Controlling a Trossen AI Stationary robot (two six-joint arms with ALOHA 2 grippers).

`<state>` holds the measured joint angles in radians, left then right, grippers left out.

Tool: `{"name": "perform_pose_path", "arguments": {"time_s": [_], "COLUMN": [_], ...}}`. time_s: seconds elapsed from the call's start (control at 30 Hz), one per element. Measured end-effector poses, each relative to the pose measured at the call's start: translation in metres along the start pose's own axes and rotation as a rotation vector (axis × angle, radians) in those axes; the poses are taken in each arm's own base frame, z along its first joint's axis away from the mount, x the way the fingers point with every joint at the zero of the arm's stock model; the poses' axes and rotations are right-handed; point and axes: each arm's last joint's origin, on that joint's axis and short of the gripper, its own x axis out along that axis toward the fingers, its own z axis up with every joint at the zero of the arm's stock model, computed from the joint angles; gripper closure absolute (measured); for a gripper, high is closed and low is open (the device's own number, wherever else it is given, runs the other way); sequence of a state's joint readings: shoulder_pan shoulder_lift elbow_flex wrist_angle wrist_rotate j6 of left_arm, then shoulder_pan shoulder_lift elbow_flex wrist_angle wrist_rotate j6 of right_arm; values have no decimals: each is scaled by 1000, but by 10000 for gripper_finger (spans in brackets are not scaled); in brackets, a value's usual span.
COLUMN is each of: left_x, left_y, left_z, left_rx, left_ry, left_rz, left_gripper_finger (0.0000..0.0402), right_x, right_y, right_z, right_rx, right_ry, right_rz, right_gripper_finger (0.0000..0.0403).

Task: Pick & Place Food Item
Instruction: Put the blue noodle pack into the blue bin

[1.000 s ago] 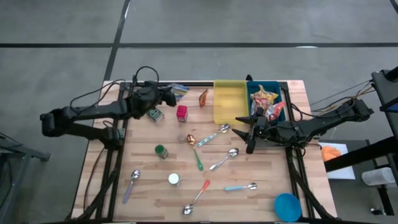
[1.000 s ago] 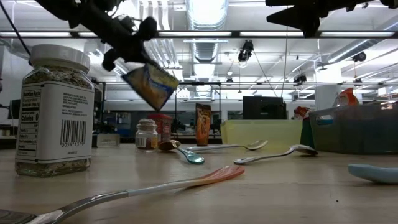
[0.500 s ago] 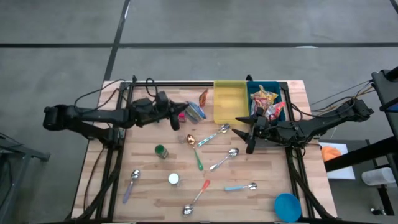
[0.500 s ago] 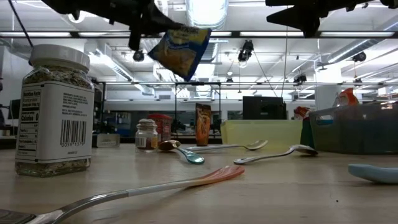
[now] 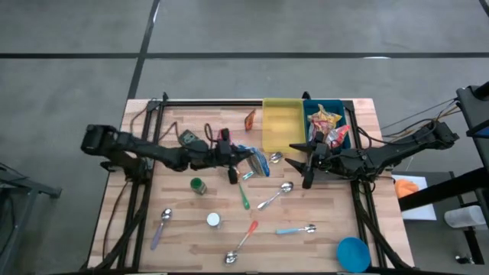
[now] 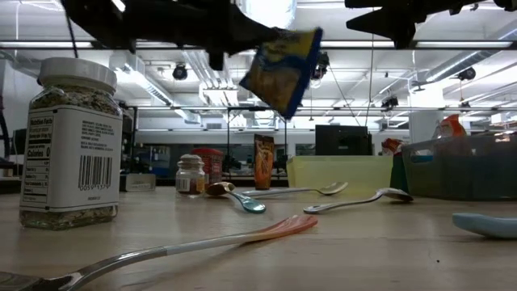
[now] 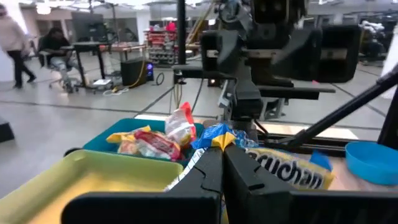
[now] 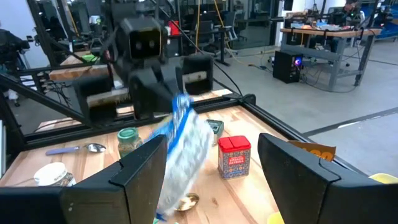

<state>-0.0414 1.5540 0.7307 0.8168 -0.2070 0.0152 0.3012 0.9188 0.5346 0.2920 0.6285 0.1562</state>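
A blue and yellow snack packet (image 5: 257, 160) hangs over the table's middle, with my left gripper (image 5: 241, 156) shut on it. The low view shows the packet (image 6: 283, 69) high above the board. In the left wrist view it (image 7: 277, 165) juts out past my shut fingers (image 7: 222, 163). My right gripper (image 5: 301, 162) stands open just right of the packet, beside the bins, with nothing between its fingers (image 8: 211, 168). The blue bin (image 5: 341, 141) at the far right holds several snack packets; the yellow bin (image 5: 280, 126) stands next to it. My left gripper pinches the packet by its crimped edge (image 7: 198, 163), at one corner (image 6: 262, 42), between its two fingers. The fingers lie level and come from the table's left. The packet is lifted clear of the table and hangs tilted past and below the fingertips.
Several spoons (image 5: 275, 195) lie across the board's middle and near side. A green jar (image 5: 198, 185), a white-lidded jar (image 5: 214, 220), a red container (image 5: 224, 136) and an orange packet (image 5: 250, 119) stand around. A blue bowl (image 5: 352, 252) is at the near right corner.
My left gripper, still shut on the packet, has swung from the far left of the board toward the table's right and slightly nearer, rolling as it went. The packet has travelled with it, clear of the table, to just left of my right gripper.
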Motion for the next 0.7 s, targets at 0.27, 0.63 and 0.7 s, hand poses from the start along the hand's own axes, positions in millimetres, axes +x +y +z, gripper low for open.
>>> {"name": "perform_pose_path", "arguments": {"time_s": [0.27,0.63,0.7], "left_x": [44,104,110], "left_y": [-10,-17,-15], "left_z": [-33,-68,-76], "left_rx": [66,80,83], "left_ry": [11,69,101], "left_rz": [-9,-2,6], "left_gripper_finger": [401,401,401], "right_x": [0,0,0], "right_y": [0,0,0], "right_z": [0,0,0], "right_rx": [0,-3,-3], "right_ry": [0,4,4], "right_rz": [0,-1,-1], "right_gripper_finger": [151,151,151]}}
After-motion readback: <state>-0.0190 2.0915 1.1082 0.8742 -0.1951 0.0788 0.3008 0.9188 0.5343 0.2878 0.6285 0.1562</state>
